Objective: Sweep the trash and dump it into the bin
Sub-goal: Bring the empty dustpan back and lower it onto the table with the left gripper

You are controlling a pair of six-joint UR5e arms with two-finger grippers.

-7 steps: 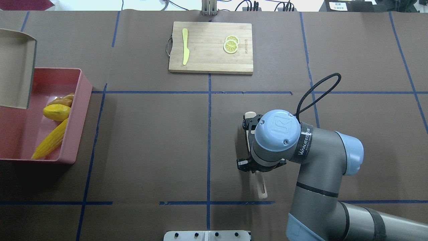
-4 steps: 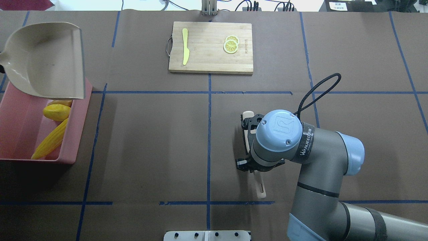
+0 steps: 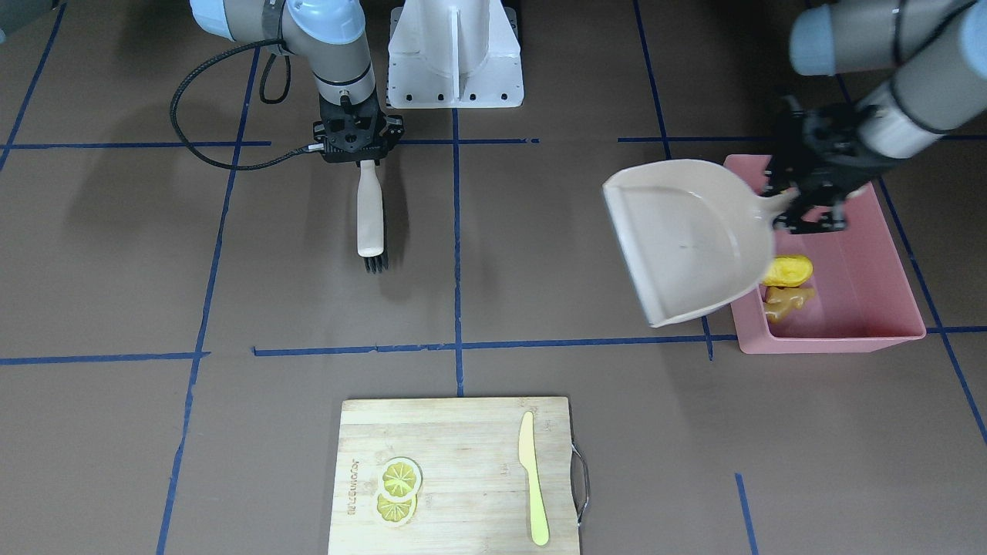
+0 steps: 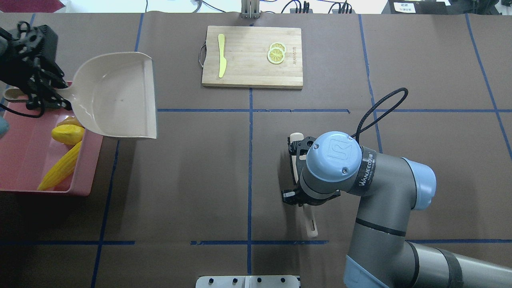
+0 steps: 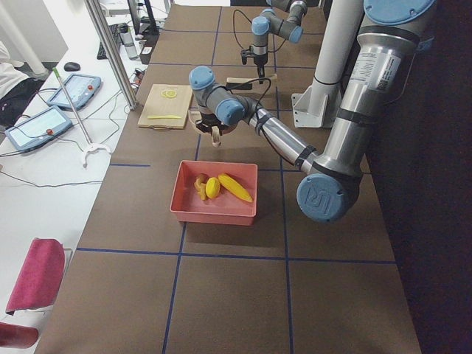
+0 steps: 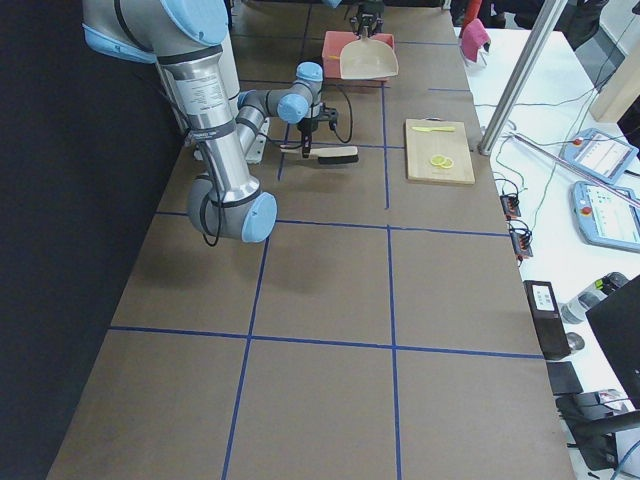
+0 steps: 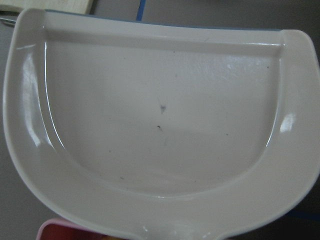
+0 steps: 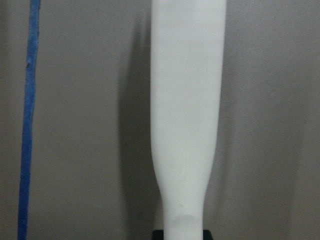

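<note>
The pink bin (image 4: 90, 160) stands at the table's left end, on the right in the front view (image 3: 840, 335). In it lie the corn cob (image 4: 60, 168), the yellow potato-like lump (image 4: 68, 134) and the tan ginger root (image 3: 786, 299). My left gripper (image 4: 40, 94) is shut on the handle of the empty beige dustpan (image 4: 116, 96), held level above the bin's far inner corner, open edge toward the table's middle. The dustpan fills the left wrist view (image 7: 160, 115). My right gripper (image 3: 362, 154) is shut on the handle of a beige brush (image 3: 370, 216), held low over the table.
A wooden cutting board (image 4: 252, 70) at the far middle carries a pale yellow knife (image 4: 221, 56) and lemon slices (image 4: 277, 54). The robot's white base (image 3: 455, 54) sits at the near edge. Blue tape lines cross the brown table.
The dustpan has swung from above the bin toward the table's middle and levelled out, and the left gripper has come into view. The right arm has barely moved.
</note>
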